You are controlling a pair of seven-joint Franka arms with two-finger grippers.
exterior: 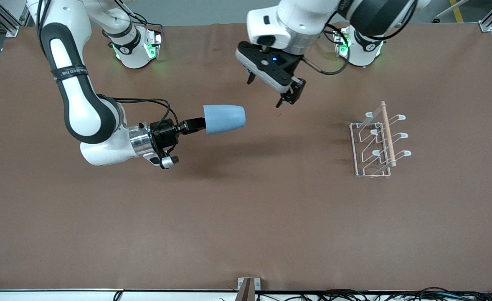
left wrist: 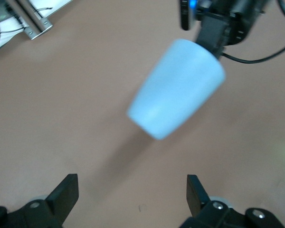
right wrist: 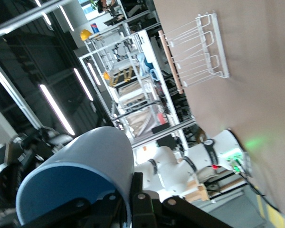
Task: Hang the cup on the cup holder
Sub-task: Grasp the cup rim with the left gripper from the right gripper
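A brown mat (exterior: 246, 217) covers the whole table, largest thing in sight; past its edges run grey floor and aluminium framing (exterior: 3, 21), and the right wrist view catches ceiling strip lights (right wrist: 57, 109) and shelving (right wrist: 133, 85) in the room.

The cup holder (exterior: 377, 140) stands on the mat toward the left arm's end, its wooden rod (exterior: 388, 133) running roughly twelve to six o'clock in the front view, its looped prongs slanting out toward three o'clock.

The cup (exterior: 224, 119) is held in the air over the middle of the mat, lying on its side. Its long axis runs nine to three o'clock, narrow closed bottom toward three, wide mouth toward nine.

The right gripper (exterior: 194, 124) has its fingers pinched on the cup's rim at the mouth.

The left gripper (left wrist: 132, 192) hangs above the mat near the cup, at about one o'clock from it, fingers spread wide and holding nothing.
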